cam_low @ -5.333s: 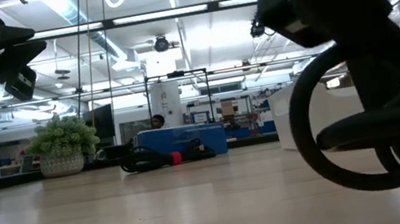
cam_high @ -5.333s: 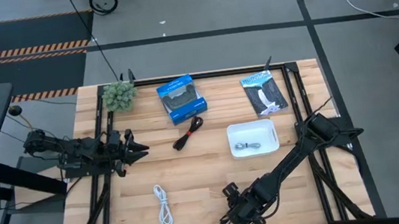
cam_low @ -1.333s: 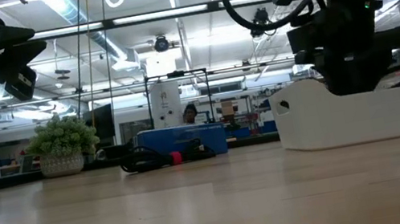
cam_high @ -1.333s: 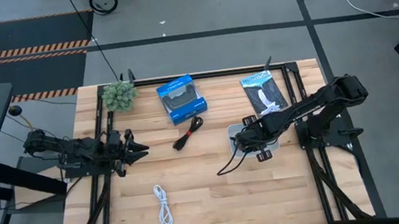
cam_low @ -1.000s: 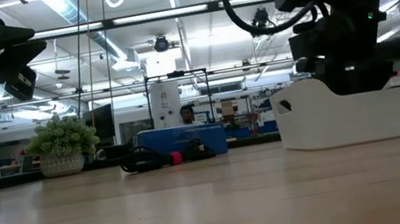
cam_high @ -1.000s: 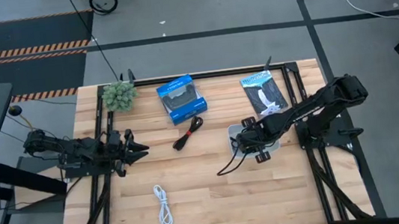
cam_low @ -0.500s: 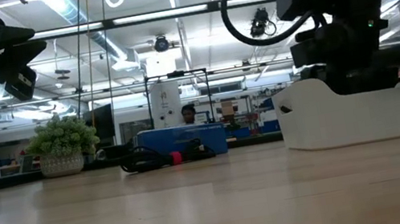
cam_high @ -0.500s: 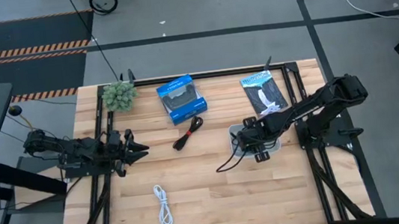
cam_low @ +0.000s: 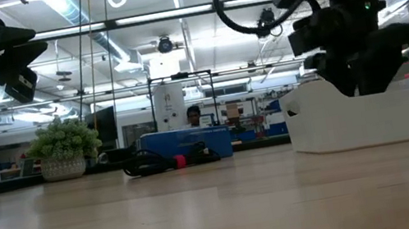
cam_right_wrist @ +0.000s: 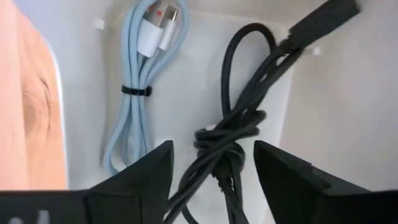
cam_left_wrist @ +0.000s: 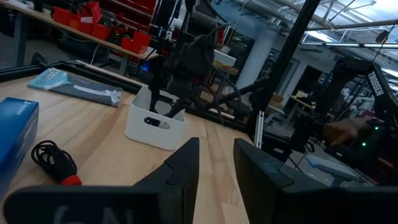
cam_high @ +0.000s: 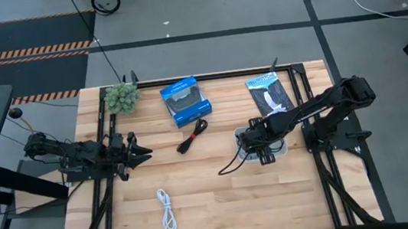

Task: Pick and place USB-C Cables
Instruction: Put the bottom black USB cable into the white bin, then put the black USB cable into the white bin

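A: Where are the cables, starting from the near edge of the table?

B: I count four. The white cable point(cam_high: 167, 210) lies at 7 o'clock from the table centre, its long axis running near to far. The black-and-red cable point(cam_high: 194, 136) lies at 11 o'clock, slanted, just beside the blue box point(cam_high: 185, 101). The black cable point(cam_right_wrist: 233, 130) and the pale blue cable point(cam_right_wrist: 134, 87) lie inside the white bin point(cam_high: 274, 131), at 3 o'clock, side by side along the bin; the blue one shows its plugs at one end.

A: And the grippers?

B: The right gripper point(cam_right_wrist: 211, 168) is over the bin, its fingers spread apart on both sides of the black cable and not closed on it. The left gripper point(cam_high: 137, 151) waits at 9 o'clock with its fingers apart.

A: What else is there?

B: One small plant point(cam_high: 121, 98) at 11 o'clock and one flat packet point(cam_high: 269, 94) at 1 o'clock.
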You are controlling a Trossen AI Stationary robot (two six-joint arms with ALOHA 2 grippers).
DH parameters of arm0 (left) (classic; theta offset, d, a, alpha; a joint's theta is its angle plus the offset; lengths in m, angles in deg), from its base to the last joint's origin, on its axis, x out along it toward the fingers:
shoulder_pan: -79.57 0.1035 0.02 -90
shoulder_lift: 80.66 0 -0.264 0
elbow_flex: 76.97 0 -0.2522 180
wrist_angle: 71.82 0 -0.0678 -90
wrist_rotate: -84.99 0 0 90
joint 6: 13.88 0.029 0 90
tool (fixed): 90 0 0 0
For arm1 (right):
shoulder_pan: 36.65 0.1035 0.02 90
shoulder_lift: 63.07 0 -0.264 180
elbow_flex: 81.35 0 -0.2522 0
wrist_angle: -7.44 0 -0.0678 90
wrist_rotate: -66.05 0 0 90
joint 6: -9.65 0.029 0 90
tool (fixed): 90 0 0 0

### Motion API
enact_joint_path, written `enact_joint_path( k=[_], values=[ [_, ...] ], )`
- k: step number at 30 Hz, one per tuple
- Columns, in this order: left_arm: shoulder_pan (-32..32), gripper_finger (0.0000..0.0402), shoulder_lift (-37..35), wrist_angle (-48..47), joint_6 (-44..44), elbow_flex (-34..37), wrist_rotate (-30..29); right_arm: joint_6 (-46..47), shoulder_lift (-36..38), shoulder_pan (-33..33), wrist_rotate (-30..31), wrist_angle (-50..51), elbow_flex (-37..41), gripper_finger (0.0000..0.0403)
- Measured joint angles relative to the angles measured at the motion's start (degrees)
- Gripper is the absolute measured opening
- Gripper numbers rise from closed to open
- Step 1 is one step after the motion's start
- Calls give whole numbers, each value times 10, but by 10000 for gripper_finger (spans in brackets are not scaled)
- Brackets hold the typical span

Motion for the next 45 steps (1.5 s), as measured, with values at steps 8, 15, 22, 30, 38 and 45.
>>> enact_joint_path(
  k=[8, 15, 22, 30, 38, 45],
  values=[
    [0, 107, 0, 0, 0, 0, 0, 11, 0, 2, 4, 77, -68, 287],
    [0, 107, 0, 0, 0, 0, 0, 8, 0, 2, 5, 105, -149, 301],
    [0, 107, 0, 0, 0, 0, 0, -6, -2, 4, 3, 97, -215, 278],
    [0, 107, 0, 0, 0, 0, 0, -46, -2, 13, 19, 14, -226, 260],
    [0, 107, 0, 0, 0, 0, 0, -128, -2, 13, 48, -263, -227, 259],
    [0, 107, 0, 0, 0, 0, 0, -165, 27, 14, 58, -321, -227, 259]
  ],
)
